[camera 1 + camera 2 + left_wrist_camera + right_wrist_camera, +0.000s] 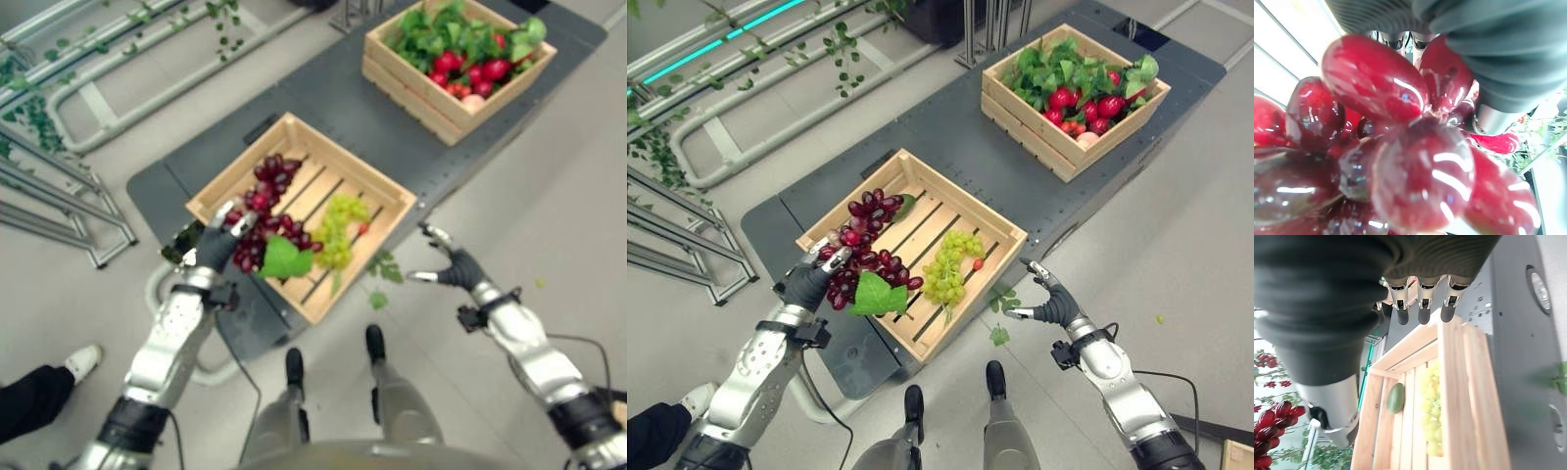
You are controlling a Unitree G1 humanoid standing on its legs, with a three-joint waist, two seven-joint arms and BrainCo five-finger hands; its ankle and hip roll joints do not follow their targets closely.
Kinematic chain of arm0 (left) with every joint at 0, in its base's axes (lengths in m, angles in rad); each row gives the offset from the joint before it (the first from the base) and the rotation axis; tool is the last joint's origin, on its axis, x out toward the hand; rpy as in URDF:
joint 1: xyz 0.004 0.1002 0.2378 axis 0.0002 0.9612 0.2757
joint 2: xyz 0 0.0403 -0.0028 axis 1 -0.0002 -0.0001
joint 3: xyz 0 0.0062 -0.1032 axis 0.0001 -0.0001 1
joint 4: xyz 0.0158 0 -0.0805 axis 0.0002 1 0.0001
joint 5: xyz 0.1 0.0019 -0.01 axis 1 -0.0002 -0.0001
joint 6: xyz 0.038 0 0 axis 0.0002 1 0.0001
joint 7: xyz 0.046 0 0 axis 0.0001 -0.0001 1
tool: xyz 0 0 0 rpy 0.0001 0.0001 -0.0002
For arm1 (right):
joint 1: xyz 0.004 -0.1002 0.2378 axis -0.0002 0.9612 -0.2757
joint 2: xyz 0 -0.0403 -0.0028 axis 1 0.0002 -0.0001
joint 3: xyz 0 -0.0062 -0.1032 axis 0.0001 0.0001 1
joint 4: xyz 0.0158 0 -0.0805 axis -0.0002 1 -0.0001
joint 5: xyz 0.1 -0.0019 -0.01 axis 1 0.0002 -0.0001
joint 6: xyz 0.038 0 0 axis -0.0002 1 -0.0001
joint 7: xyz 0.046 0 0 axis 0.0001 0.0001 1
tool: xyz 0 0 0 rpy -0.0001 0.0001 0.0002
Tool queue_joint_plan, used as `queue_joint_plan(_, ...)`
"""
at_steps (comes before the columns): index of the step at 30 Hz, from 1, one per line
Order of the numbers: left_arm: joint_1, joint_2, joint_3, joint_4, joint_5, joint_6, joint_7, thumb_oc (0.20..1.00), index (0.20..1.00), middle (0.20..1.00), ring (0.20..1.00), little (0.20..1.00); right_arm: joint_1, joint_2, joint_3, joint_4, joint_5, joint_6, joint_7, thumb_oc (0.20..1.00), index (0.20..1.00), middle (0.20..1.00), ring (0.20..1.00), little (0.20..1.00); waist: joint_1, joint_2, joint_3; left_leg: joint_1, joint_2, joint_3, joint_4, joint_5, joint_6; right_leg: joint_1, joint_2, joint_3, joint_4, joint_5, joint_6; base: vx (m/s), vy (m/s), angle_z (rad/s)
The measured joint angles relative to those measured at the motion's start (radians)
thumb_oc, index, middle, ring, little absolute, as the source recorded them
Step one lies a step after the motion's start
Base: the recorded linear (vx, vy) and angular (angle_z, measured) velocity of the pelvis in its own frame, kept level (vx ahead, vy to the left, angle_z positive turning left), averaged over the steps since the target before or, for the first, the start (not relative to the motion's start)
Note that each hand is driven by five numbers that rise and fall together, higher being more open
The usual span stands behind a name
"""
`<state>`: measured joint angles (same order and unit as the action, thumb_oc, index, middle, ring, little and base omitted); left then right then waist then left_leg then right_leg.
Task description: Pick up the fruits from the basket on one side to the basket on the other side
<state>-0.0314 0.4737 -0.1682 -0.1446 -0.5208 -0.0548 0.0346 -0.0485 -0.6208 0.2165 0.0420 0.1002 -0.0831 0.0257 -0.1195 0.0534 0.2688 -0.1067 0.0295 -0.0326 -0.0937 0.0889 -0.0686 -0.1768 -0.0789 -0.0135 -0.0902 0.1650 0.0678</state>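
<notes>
Currently the robot's left hand [813,281] grasps a bunch of red grapes [865,250] at the near crate's [1004,227] left edge, centre-left of frame.

Its fingers curl around the bunch, which hangs partly over the crate with a green leaf [875,295] beneath it. Green grapes [948,266] lie in the same crate. The right hand [1050,297] hovers released, fingers spread, off the grey desk [970,166] at lower right. A second crate [1073,155] of red fruit and leaves sits at upper right. To do this step well, the robot should probably keep the bunch clear of the crate wall, supporting its weight so no grapes snag. The wrist camera sits too close to show fingertip placement.
</notes>
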Motion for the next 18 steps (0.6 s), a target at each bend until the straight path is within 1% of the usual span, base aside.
queue_joint_plan(3, -0.006, -0.011, -0.023, 0.001, 0.037, 0.014, -0.013, 0.200, 0.200, 0.200, 0.200, 0.200, -0.049, 0.022, 0.039, 0.000, -0.001, 0.015, 0.013, 1.000, 1.000, 1.000, 1.000, 1.000, 0.000, -0.015, -0.014, 0.022, 0.000, 0.000, 0.000, -0.003, 0.002, 0.022, 0.001, 0.000, 0.000, -0.003, 0.001, 0.01, 0.008, 0.00)
queue_joint_plan(6, -0.012, -0.024, -0.045, 0.003, 0.038, 0.023, -0.020, 0.200, 0.200, 0.200, 0.200, 0.200, -0.078, 0.054, 0.071, 0.005, 0.012, 0.029, 0.025, 1.000, 1.000, 1.000, 1.000, 1.000, 0.005, -0.027, -0.034, 0.034, 0.000, -0.003, 0.000, -0.005, 0.001, 0.036, 0.000, 0.000, 0.000, -0.007, 0.002, 0.00, 0.003, 0.01)
queue_joint_plan(7, -0.013, -0.028, -0.060, 0.007, 0.038, 0.024, -0.024, 0.200, 0.200, 0.200, 0.200, 0.200, -0.087, 0.082, 0.086, 0.019, 0.041, 0.030, 0.034, 1.000, 1.000, 1.000, 1.000, 1.000, 0.007, -0.033, -0.047, 0.037, 0.000, -0.003, 0.000, -0.006, 0.000, 0.038, 0.000, 0.000, 0.000, -0.008, 0.002, 0.00, 0.000, 0.00)
queue_joint_plan(9, -0.016, -0.038, -0.081, 0.010, 0.038, 0.026, -0.031, 0.200, 0.200, 0.200, 0.200, 0.200, -0.101, 0.122, 0.115, 0.047, 0.092, 0.038, 0.047, 1.000, 1.000, 1.000, 1.000, 1.000, 0.015, -0.039, -0.054, 0.049, -0.001, -0.004, 0.000, -0.006, -0.001, 0.053, -0.001, 0.000, 0.000, -0.011, 0.003, 0.00, 0.000, 0.00)
queue_joint_plan(10, -0.016, -0.046, -0.092, 0.010, 0.038, 0.027, -0.035, 0.200, 0.200, 0.200, 0.200, 0.200, -0.112, 0.141, 0.131, 0.062, 0.114, 0.045, 0.053, 1.000, 1.000, 1.000, 1.000, 1.000, 0.018, -0.041, -0.062, 0.051, -0.002, -0.005, 0.000, -0.007, 0.000, 0.054, -0.003, 0.000, 0.000, -0.011, 0.004, 0.00, 0.000, 0.00)
queue_joint_plan(13, -0.022, -0.058, -0.103, 0.011, 0.038, 0.030, -0.042, 0.200, 0.200, 0.200, 0.200, 0.200, -0.125, 0.160, 0.155, 0.095, 0.126, 0.049, 0.055, 1.000, 1.000, 1.000, 1.000, 1.000, 0.026, -0.042, -0.073, 0.062, -0.003, -0.007, 0.000, -0.007, 0.001, 0.066, -0.004, -0.002, 0.000, -0.013, 0.006, 0.00, 0.004, 0.02)
queue_joint_plan(18, -0.031, -0.064, -0.126, 0.017, 0.039, 0.030, -0.042, 0.200, 0.200, 0.200, 0.200, 0.200, -0.141, 0.212, 0.179, 0.138, 0.139, 0.053, 0.052, 1.000, 1.000, 1.000, 1.000, 1.000, 0.028, -0.051, -0.102, 0.065, -0.005, -0.015, 0.000, -0.006, 0.002, 0.073, -0.006, -0.006, 0.000, -0.015, 0.007, 0.00, 0.005, 0.04)
